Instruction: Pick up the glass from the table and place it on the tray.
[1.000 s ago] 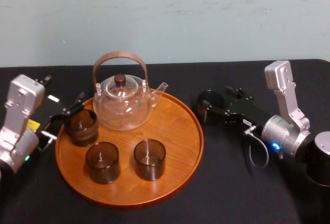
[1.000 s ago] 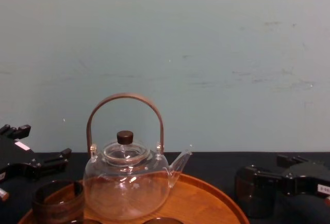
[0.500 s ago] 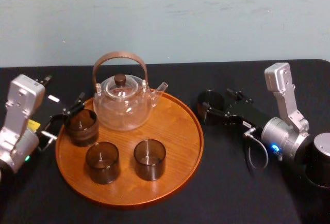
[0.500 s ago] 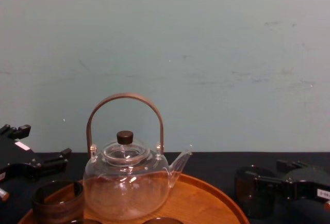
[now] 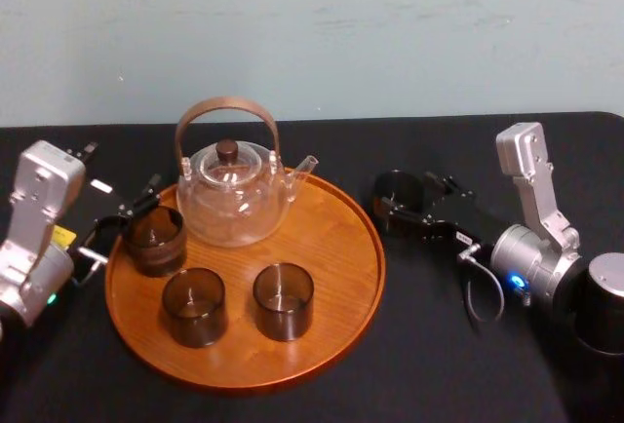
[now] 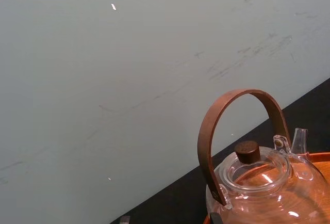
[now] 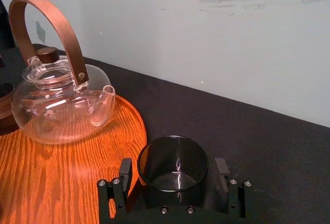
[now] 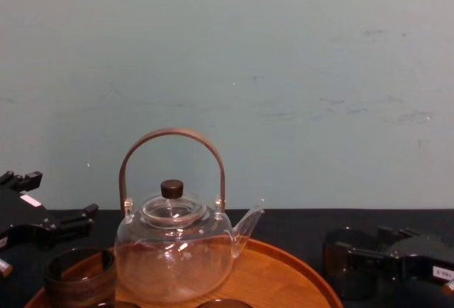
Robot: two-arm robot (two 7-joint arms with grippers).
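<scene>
**Head view:** the glass (image 5: 398,189), dark and empty, stands upright on the black surface (image 5: 439,355), just beside the right rim of the tray (image 5: 336,248). I see the right gripper (image 5: 404,203) reaching in from the right, its jaws set wide with one on each side of the glass. The tray carries a clear teapot (image 5: 234,204) at its back and three matching tumblers (image 5: 283,299) in front of and beside it. The left gripper (image 5: 122,226) sits at the tray's left edge, jaws spread, just beside the back-left tumbler. **Left wrist view:** the teapot's (image 6: 258,188) brown hoop handle and lid knob stand against the pale wall (image 6: 103,79), with a strip of the tray's orange rim beside them. **Right wrist view:** the glass (image 7: 172,168) sits between the two jaws with a narrow gap on either side, so I read it as straddled, not clamped. The tray's rim (image 7: 138,131) lies just beside it. **Chest view:** the glass (image 8: 346,264) rests on the surface to the right of the tray (image 8: 284,279), with the right gripper's dark jaws alongside it.
</scene>
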